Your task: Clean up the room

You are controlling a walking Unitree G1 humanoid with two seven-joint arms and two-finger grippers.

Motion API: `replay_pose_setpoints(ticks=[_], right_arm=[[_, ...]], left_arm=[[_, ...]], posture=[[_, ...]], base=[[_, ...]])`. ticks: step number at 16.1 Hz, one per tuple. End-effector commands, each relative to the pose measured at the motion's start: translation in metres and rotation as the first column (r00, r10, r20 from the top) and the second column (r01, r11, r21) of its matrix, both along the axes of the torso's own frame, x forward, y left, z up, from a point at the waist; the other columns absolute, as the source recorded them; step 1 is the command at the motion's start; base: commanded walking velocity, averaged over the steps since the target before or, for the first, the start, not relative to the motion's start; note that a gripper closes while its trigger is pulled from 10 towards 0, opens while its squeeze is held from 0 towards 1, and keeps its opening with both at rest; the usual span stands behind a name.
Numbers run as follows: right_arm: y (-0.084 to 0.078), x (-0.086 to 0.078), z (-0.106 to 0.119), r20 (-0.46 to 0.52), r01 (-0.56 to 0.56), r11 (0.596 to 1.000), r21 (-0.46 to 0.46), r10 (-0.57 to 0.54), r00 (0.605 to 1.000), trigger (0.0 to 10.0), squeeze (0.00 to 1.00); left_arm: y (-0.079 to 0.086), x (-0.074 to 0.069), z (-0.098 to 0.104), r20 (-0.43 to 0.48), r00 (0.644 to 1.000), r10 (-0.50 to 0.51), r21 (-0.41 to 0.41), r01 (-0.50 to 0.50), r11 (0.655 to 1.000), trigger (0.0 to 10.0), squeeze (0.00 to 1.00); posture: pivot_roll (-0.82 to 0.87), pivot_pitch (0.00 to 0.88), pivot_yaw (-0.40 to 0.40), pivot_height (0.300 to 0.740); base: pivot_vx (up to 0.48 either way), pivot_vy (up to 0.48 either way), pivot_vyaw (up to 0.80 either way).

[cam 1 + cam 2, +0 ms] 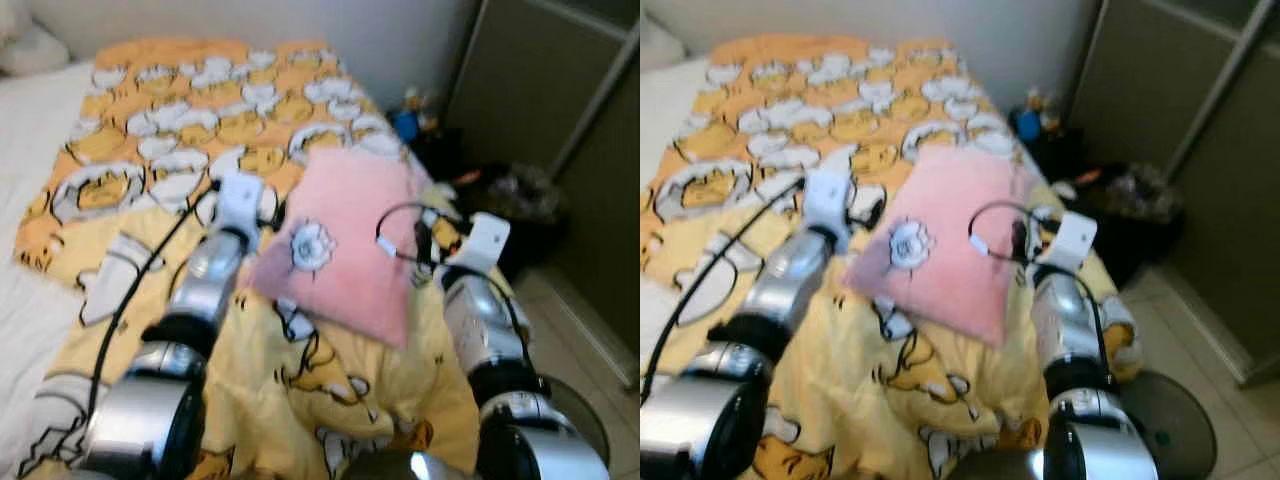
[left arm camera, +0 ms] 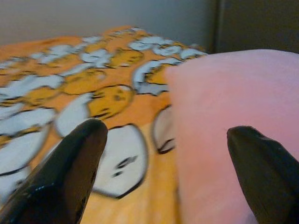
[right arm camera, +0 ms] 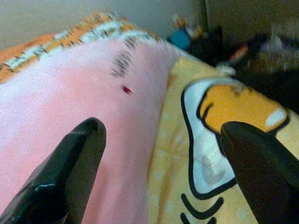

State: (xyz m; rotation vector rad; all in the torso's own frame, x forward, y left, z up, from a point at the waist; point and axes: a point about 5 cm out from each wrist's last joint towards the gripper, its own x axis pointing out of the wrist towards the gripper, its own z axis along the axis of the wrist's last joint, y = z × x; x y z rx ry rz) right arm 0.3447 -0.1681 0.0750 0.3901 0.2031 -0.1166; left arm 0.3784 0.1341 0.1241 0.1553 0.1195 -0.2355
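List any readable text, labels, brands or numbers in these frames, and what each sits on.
No readable text.
Pink pillow: a small white cartoon patch and dark marks near one edge, too blurred to tell whether they are letters.
Yellow duvet: cartoon figures, no words.
Clutter by the wall: too blurred to read.
Left gripper and right gripper, both open at the pillow's sides: no markings.

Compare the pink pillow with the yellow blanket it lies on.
The pillow is plain pink with one small white print near its left edge; the blanket is yellow and orange, covered all over in cartoon prints. The pillow is small and puffy; the blanket spreads wide across the bed, rumpled at its near end. Both are soft bedding, and each open gripper, left and right, straddles a pillow edge.
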Motion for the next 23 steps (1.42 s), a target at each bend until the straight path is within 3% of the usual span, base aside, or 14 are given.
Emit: replay_pose_setpoints(ticks=[1, 3, 5, 7, 8, 10, 12, 14, 15, 16, 19, 20, 21, 23], right_arm=[[-0.013, -0.002, -0.004, -0.029, 0.057, 0.996, 0.066, -0.056, 0.998, 10.0, 0.00], [-0.009, 0.002, -0.011, -0.092, 0.093, 0.972, 0.215, -0.075, 0.993, 10.0, 0.00], [-0.001, 0.004, -0.012, -0.109, 0.084, 0.959, 0.269, -0.056, 0.992, 10.0, 0.00], [0.006, 0.007, -0.012, -0.120, 0.078, 0.960, 0.268, -0.047, 0.992, 10.0, 0.00], [0.017, 0.011, -0.007, -0.106, 0.044, 0.961, 0.274, -0.016, 0.994, 10.0, 0.00], [0.033, 0.013, -0.005, -0.098, -0.007, 0.962, 0.272, 0.035, 0.995, 10.0, 0.00], [0.042, 0.012, -0.009, -0.123, -0.023, 0.958, 0.287, 0.061, 0.991, 10.0, 0.00], [0.050, 0.008, -0.018, -0.172, -0.050, 0.951, 0.307, 0.107, 0.979, 10.0, 0.00], [0.049, 0.006, -0.021, -0.193, -0.052, 0.963, 0.264, 0.106, 0.975, 10.0, 0.00], [0.052, 0.008, -0.018, -0.179, -0.067, 0.958, 0.278, 0.121, 0.976, 10.0, 0.00], [0.058, 0.010, -0.015, -0.182, -0.078, 0.949, 0.307, 0.139, 0.973, 10.0, 0.00], [0.059, 0.013, -0.012, -0.185, -0.077, 0.951, 0.300, 0.137, 0.973, 2.4, 0.00], [0.060, 0.014, -0.010, -0.194, -0.080, 0.951, 0.299, 0.142, 0.971, 0.0, 0.00], [0.059, 0.013, -0.011, -0.195, -0.082, 0.947, 0.310, 0.147, 0.970, 0.0, 0.00]], left_arm=[[-0.010, 0.003, 0.000, -0.045, 0.998, -0.046, -0.045, 0.044, 0.998, 10.0, 0.00], [-0.021, 0.011, 0.005, -0.151, 0.983, -0.104, -0.178, 0.076, 0.981, 10.0, 0.00], [-0.030, 0.012, 0.007, -0.177, 0.975, -0.137, -0.189, 0.102, 0.977, 10.0, 0.00], [-0.031, 0.013, 0.005, -0.185, 0.977, -0.110, -0.178, 0.077, 0.981, 10.0, 0.00], [-0.031, 0.013, 0.006, -0.182, 0.979, -0.096, -0.177, 0.064, 0.982, 10.0, 0.00], [-0.027, 0.015, 0.006, -0.202, 0.979, -0.032, -0.261, -0.022, 0.965, 10.0, 0.00], [-0.026, 0.012, -0.001, -0.224, 0.975, 0.006, -0.227, -0.058, 0.972, 10.0, 0.00], [-0.012, 0.010, -0.010, -0.240, 0.965, 0.105, -0.132, -0.140, 0.981, 10.0, 0.00], [-0.004, 0.008, -0.013, -0.245, 0.957, 0.153, -0.101, -0.182, 0.978, 10.0, 0.00], [-0.004, 0.008, -0.015, -0.256, 0.956, 0.147, -0.110, -0.180, 0.977, 10.0, 0.00], [-0.006, 0.006, -0.018, -0.264, 0.954, 0.144, -0.040, -0.160, 0.986, 10.0, 0.00], [-0.017, 0.003, -0.023, -0.302, 0.949, 0.088, -0.057, -0.110, 0.992, 9.1, 0.00], [-0.035, -0.001, -0.027, -0.328, 0.945, 0.002, -0.083, -0.030, 0.996, 0.0, 0.00], [-0.048, -0.004, -0.030, -0.344, 0.937, -0.067, -0.092, 0.038, 0.995, 0.0, 0.00]], posture=[[0.01, 0.000, 0.003, 0.740], [0.00, 0.000, 0.018, 0.740], [-0.02, 0.000, 0.028, 0.740], [-0.03, 0.011, 0.033, 0.740], [-0.05, 0.046, 0.037, 0.740], [-0.02, 0.075, 0.027, 0.740], [-0.03, 0.091, 0.025, 0.740], [-0.02, 0.115, 0.025, 0.740], [-0.01, 0.120, 0.025, 0.740], [-0.01, 0.121, 0.025, 0.740], [-0.03, 0.145, 0.029, 0.740], [-0.04, 0.156, 0.031, 0.740], [-0.04, 0.156, 0.031, 0.740], [-0.06, 0.143, 0.028, 0.740]], base=[[0.000, 0.000, 0.00], [0.000, 0.000, 0.00], [0.000, 0.000, 0.00], [0.000, 0.000, 0.00], [0.000, 0.000, 0.00], [0.000, 0.000, 0.00], [0.000, 0.000, 0.00], [0.000, 0.000, 0.00], [0.000, 0.000, 0.00], [0.000, 0.000, 0.00], [0.000, 0.000, 0.00], [0.000, 0.000, 0.00], [0.000, 0.000, 0.00], [0.000, 0.000, 0.00]])
